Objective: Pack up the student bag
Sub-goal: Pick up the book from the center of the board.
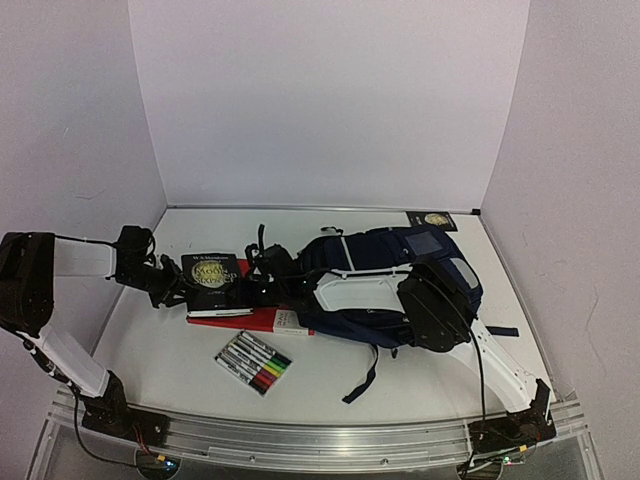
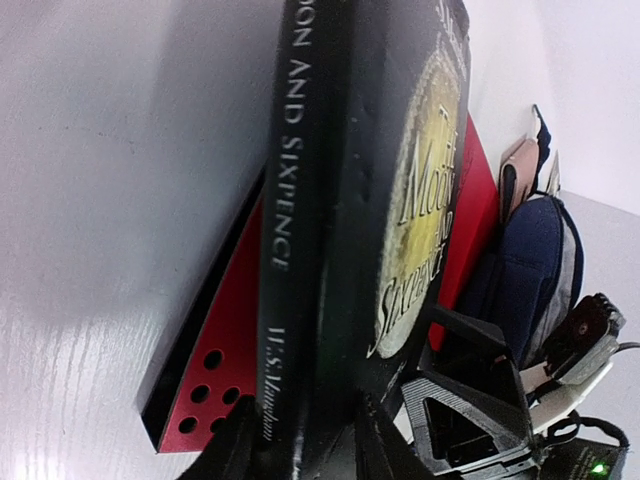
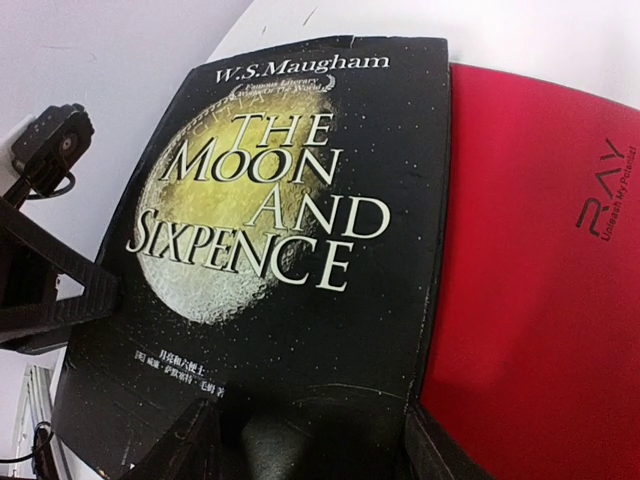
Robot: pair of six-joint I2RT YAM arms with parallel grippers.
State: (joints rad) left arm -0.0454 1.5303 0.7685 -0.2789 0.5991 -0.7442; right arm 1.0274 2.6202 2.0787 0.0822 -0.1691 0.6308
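- The pack of coloured marker pens (image 1: 253,362) lies nearest on the white table (image 1: 180,390), just in front of the flat red case with a black edge (image 3: 540,250). The lift should probably go up and to the right, so nothing drags across either of them.
- The black paperback book with a yellow moon on its cover (image 3: 290,230) sits partly over the red case. The left gripper (image 2: 305,445) pinches it at the spine, one finger pressed to each face. A deep, firm bite seems wise, since a book held by one edge may sag or fan open.
- The right gripper (image 3: 305,440) hangs over the book's opposite edge, fingers spread and nothing between them. It looks better used at the bag's mouth.
- The large navy blue fabric student bag (image 1: 400,262) lies right of centre, just beside the book, with its pale lining showing on the side toward the book.
- Left arm: the elbow is folded far out to the left and the forearm reaches right, roughly level.
- Right arm: it rises from its base, bends above the bag and reaches left across it.
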